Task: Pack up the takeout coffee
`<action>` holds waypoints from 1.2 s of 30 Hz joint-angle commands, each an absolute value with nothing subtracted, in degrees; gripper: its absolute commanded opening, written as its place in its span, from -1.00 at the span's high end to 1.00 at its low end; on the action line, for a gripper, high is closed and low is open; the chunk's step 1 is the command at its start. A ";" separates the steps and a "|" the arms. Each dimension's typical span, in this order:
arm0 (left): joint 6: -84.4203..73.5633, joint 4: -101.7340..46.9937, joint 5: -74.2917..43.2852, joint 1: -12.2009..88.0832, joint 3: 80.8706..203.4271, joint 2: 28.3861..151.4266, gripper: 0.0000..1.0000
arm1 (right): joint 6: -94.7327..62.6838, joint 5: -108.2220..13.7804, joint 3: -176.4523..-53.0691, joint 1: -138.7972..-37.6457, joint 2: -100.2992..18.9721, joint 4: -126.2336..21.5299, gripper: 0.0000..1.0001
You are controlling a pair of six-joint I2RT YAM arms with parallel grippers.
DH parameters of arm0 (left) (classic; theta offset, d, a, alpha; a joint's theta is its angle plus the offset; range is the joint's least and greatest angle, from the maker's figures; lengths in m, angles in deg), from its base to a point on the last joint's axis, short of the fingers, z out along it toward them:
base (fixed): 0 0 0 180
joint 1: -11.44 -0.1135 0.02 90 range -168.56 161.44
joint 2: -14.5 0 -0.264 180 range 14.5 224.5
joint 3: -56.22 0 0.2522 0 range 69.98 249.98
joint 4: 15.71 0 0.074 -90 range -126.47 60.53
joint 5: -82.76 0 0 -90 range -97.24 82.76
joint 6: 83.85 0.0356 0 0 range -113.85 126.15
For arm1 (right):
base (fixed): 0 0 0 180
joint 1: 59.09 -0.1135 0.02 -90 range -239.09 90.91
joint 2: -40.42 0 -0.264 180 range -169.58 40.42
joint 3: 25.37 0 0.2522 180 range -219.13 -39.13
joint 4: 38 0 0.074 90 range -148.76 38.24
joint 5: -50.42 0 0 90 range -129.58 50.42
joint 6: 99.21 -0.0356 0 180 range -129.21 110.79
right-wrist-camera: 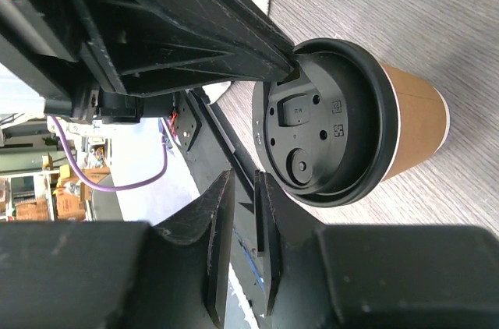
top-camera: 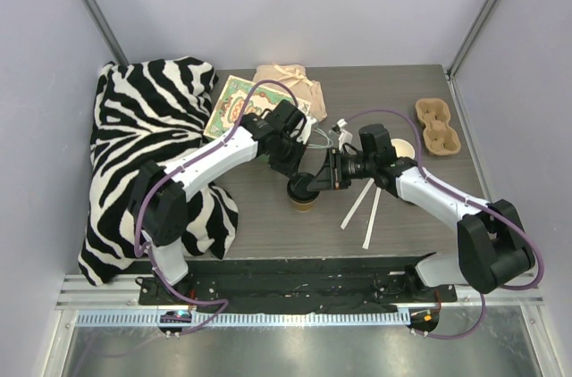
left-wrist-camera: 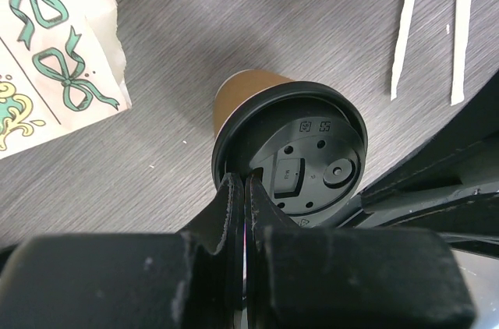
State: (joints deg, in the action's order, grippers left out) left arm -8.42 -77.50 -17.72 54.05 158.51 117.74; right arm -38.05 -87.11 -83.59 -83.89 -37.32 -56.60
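Now the left hand is at takeout coffee's [left-wrist-camera: 292,150] lid rim.

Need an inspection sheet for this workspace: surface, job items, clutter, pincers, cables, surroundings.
Surface: grey wood-grain table.
Job items: lidded coffee upright mid-table.
Clutter: zebra cloth, printed card, tan bag, pulp cup carrier, two white strips, open cup.
Pincers: left pincer nearly closed at the lid's rim; right pincer nearly closed beside the lid; grip on the rim unclear for the left, none for the right.
Cables: purple cable along both arms.
Surroundings: pale enclosure walls.
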 commanded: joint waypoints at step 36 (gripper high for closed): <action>-7.65 -78.08 -18.14 54.07 157.69 118.12 1.00 | -38.13 -87.48 -81.93 -85.29 -42.46 -50.53 0.53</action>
